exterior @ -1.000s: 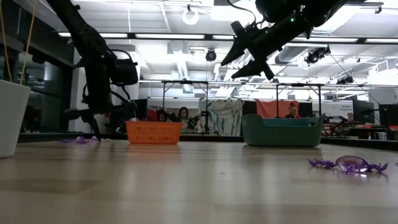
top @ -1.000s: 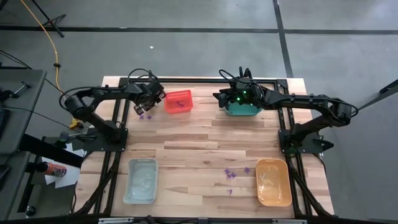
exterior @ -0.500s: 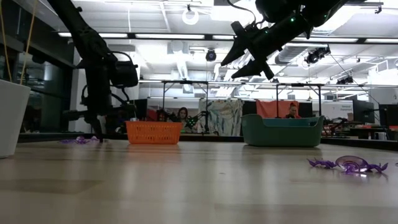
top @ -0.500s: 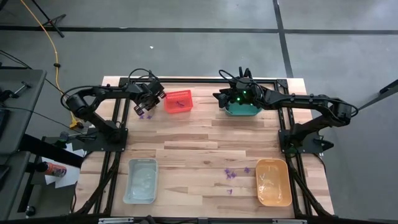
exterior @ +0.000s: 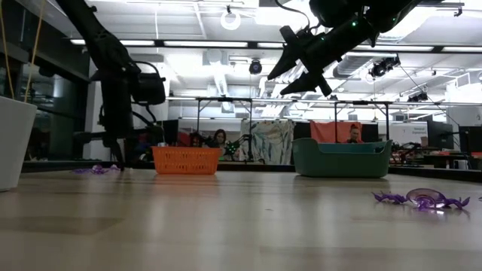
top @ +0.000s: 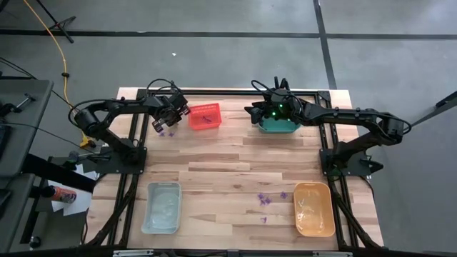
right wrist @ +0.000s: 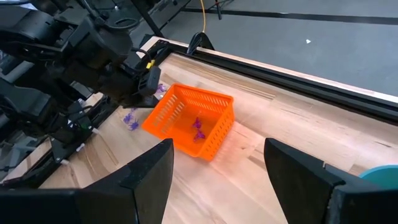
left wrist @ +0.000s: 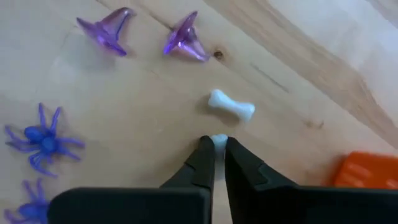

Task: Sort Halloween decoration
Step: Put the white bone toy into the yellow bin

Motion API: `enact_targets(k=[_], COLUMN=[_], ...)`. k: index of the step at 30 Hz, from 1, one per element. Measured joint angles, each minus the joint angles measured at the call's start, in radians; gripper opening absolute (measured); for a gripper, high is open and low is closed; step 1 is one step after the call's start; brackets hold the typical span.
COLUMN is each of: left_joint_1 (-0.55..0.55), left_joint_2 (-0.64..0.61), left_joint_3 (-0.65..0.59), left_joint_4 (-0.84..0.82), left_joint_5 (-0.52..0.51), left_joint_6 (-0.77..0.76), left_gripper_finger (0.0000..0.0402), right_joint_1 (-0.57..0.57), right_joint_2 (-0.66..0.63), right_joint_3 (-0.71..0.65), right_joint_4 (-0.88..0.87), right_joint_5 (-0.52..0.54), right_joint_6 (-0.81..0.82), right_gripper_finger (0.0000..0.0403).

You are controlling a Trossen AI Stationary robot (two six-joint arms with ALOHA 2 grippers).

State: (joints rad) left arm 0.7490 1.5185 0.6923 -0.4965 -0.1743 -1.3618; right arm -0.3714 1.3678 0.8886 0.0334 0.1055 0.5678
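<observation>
My left gripper (top: 163,124) (left wrist: 217,147) points steeply down at the table's far left, beside the red bin (top: 204,116), and is shut on a small white bone-shaped trinket (left wrist: 218,140). A second white bone (left wrist: 231,104), two purple witch hats (left wrist: 106,31) (left wrist: 185,38) and two purple spiders (left wrist: 43,140) lie flat on the wood around it. My right gripper (top: 253,113) (right wrist: 217,180) hangs open and holds nothing, high beside the green bin (top: 278,126). More purple trinkets (top: 265,200) lie near the front. My left gripper pinches the white bone trinket between its two fingertips (left wrist: 205,152). Only one rounded end (left wrist: 219,139) shows past them, and the fingers hide the remainder. The fingers come from above, pointing steeply down. The trinket sits low at the table's surface.
A clear bin (top: 162,207) stands at the near left and an orange bin (top: 314,208) at the near right. The red bin holds purple pieces (right wrist: 198,127). Bare wood lies across the table's middle (top: 235,160). People sit in the room behind the table (exterior: 220,138).
My left gripper has shut on the white bone trinket while staying in place beside the red bin. The right arm has kept still.
</observation>
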Motion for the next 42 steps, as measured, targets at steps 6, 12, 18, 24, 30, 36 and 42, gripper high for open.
enact_targets(k=[6,12,18,24,30,36,42], left_joint_1=[-0.008,-0.049,-0.112,-0.214,-0.321,-0.388,-0.391], left_joint_2=[-0.067,-0.182,-0.389,-0.575,-0.608,-0.608,-0.608], left_joint_3=[0.000,0.000,0.000,0.001,0.003,0.003,0.003], left_joint_4=[-0.014,-0.015,0.059,0.377,0.695,0.727,0.727], left_joint_5=[-0.017,-0.023,-0.027,0.085,0.334,0.346,0.345], left_joint_6=[0.061,0.155,0.317,0.708,1.087,1.233,1.233], left_gripper_finger=[0.0005,0.0005,0.0005,0.0005,0.0005,0.0005,0.0005], right_joint_1=[0.000,-0.001,-0.001,-0.001,-0.001,-0.001,-0.001], right_joint_2=[0.000,0.000,0.000,0.000,0.000,0.000,0.000], right_joint_3=[0.000,0.000,0.000,0.000,0.000,0.000,0.000], right_joint_4=[-0.001,-0.003,-0.003,0.022,0.132,0.280,0.323], right_joint_5=[0.000,0.000,0.000,-0.001,-0.088,-0.286,-0.324], right_joint_6=[-0.011,-0.011,-0.011,-0.011,-0.055,-0.102,-0.105], right_gripper_finger=[0.0245,0.0245,0.0245,0.0245,0.0245,0.0245,0.0245])
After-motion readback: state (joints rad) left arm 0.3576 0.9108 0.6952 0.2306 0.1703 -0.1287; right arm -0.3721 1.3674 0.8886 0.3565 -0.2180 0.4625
